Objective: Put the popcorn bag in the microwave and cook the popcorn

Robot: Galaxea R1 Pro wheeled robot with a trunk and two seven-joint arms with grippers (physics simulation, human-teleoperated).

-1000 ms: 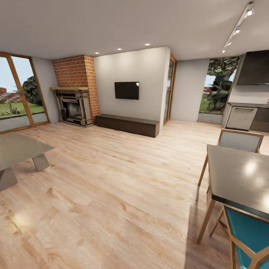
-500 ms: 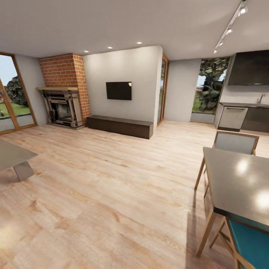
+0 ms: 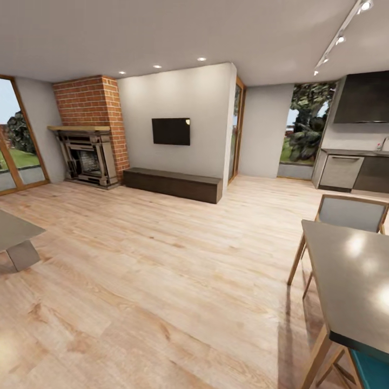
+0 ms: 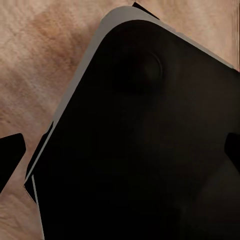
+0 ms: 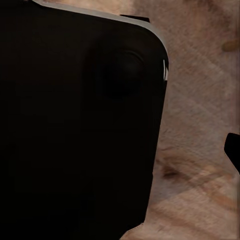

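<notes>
I am on my way through a living room, and the popcorn bag and the microwave are out of view. Far off at the right of the head view, a strip of grey countertop [image 3: 351, 152] runs over a steel appliance front [image 3: 340, 172], below a dark hood [image 3: 364, 97]. My left gripper [image 4: 120, 152] hangs open over my own black base [image 4: 140, 150], with dark fingertips [image 4: 10, 157] at both edges of the left wrist view. My right gripper [image 5: 120, 150] is open too. One of its fingertips [image 5: 233, 150] shows over the wooden floor.
A grey dining table [image 3: 351, 281] with a grey-backed chair [image 3: 351, 212] and a teal-seated chair [image 3: 373, 375] stands close at the right. A low table [image 3: 13, 232] is at the left edge. Brick fireplace [image 3: 86, 156], dark bench [image 3: 173, 183] and wall TV [image 3: 170, 131] lie ahead across open wood floor.
The whole picture has shifted: the camera turned to the right, so the fireplace and low table slid left and the dining table now sits lower. Nothing in the room itself moved.
</notes>
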